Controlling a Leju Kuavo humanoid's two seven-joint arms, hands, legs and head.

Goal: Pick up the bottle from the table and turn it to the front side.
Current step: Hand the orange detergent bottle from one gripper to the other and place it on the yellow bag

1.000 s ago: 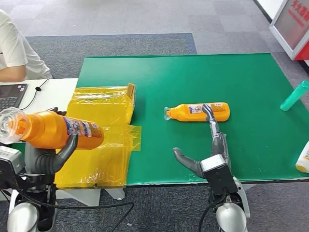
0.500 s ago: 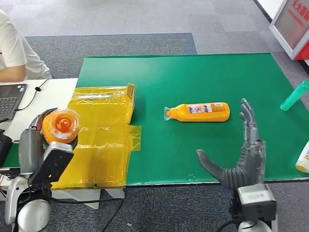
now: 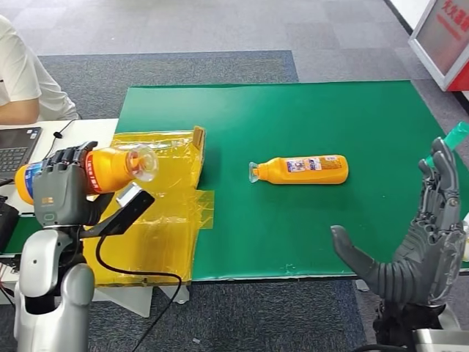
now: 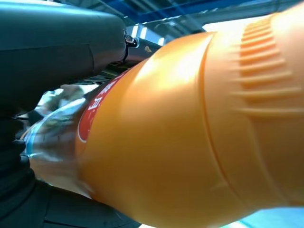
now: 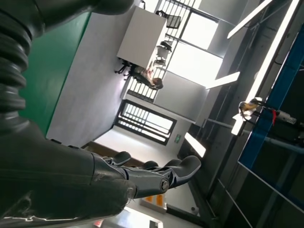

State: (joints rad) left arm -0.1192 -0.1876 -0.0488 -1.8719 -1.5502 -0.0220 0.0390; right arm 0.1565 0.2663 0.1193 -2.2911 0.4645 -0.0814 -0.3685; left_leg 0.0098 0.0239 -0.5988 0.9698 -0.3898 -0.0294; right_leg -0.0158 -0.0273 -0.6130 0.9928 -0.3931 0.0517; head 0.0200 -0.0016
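On the far left I see a person at a laptop. My left hand grips an orange bottle sideways above the yellow bag, clear cap pointing right. Its label is red and blue; I cannot read the writing. A second bottle lies on its side mid-table, cap to the left, label print too small to read. The table is covered in green, with grey carpet beyond. My right hand is raised at the table's right edge, fingers pointing up and close together, thumb apart, holding nothing.
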